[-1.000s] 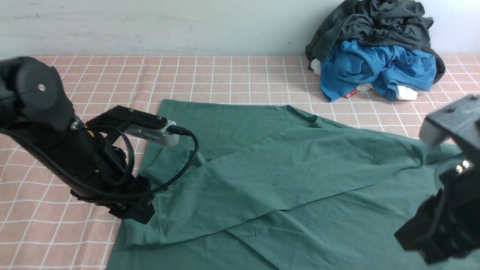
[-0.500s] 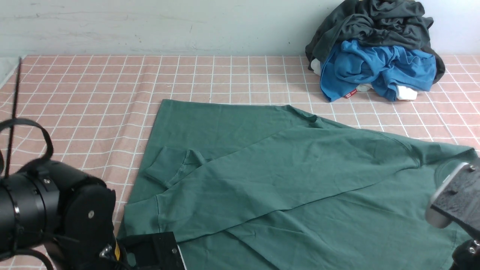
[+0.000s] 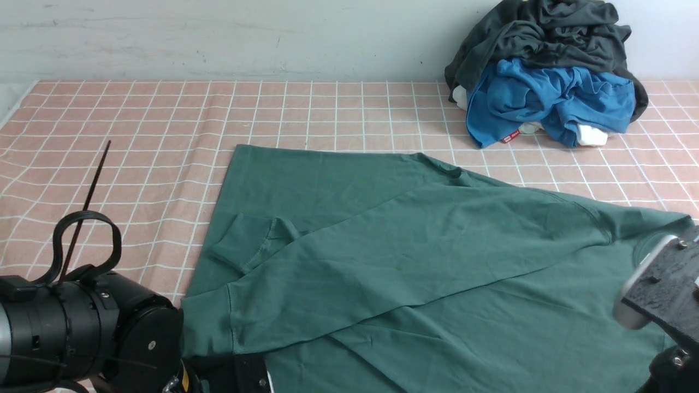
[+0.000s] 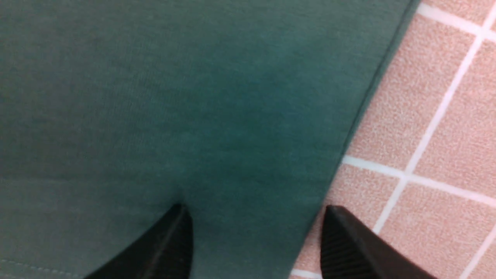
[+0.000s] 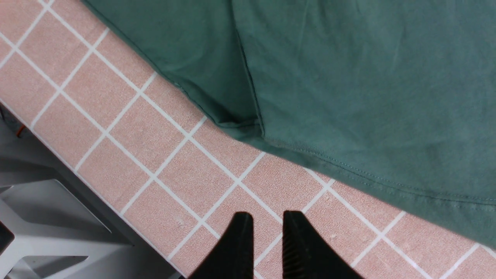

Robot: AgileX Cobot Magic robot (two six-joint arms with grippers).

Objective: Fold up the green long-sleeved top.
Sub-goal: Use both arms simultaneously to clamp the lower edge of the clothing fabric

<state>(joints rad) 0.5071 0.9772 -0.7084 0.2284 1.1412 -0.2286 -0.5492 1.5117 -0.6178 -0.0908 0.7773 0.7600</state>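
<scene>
The green long-sleeved top lies spread on the pink checked tablecloth, one sleeve folded slantwise across its body with the cuff at the left. My left gripper is open and straddles the top's side edge, one fingertip on green cloth, the other over pink cloth. My right gripper hangs over bare tablecloth beside the top's hem, its jaws almost together with nothing between them. In the front view both grippers are hidden below the frame.
A heap of clothes sits at the back right: a charcoal garment over a bright blue one. The left arm fills the near-left corner, the right wrist block the near right. The table's near edge runs close to my right gripper.
My left arm has drawn back from the sleeve cuff to the top's near-left edge and dropped low. The right arm has sunk lower at the right. The sleeve stays folded across the body.
</scene>
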